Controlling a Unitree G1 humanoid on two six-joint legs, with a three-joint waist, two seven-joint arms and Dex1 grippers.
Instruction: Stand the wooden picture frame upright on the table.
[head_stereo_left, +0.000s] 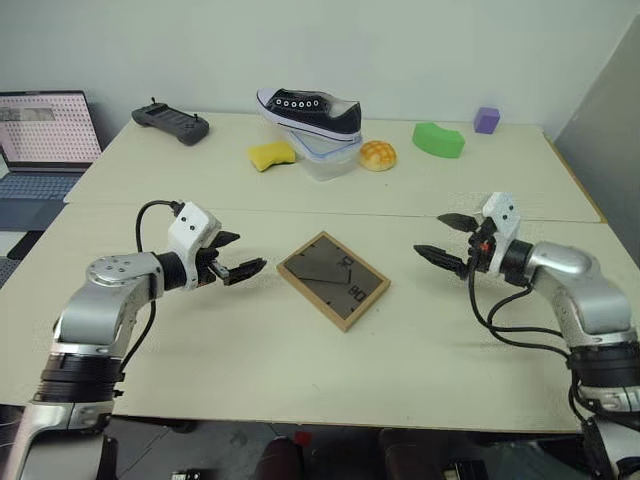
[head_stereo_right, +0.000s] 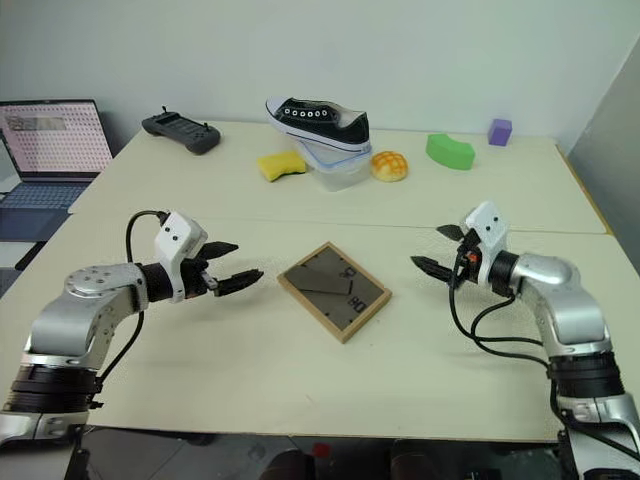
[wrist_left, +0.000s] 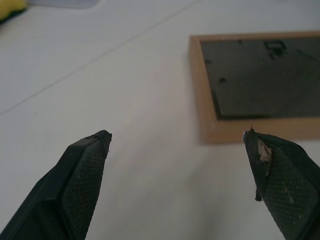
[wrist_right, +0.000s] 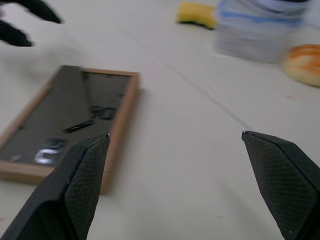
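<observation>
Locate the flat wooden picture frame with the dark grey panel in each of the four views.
Left eye view: wooden picture frame lies flat at table centre, between both grippers.
Right eye view: same spot, just in front of the table seam.
Left wrist view: upper right, beyond the open fingers.
Right wrist view: left side.
Shared landmark: the yellow sponge beside the clear plastic container.

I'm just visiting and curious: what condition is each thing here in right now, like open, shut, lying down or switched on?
wooden picture frame: lying flat on the table, not held.
left pincer: open, empty, beside the frame.
right pincer: open, empty, beside the frame.
clear plastic container: lid on, black sneaker resting on top.
laptop: open, screen lit.
</observation>
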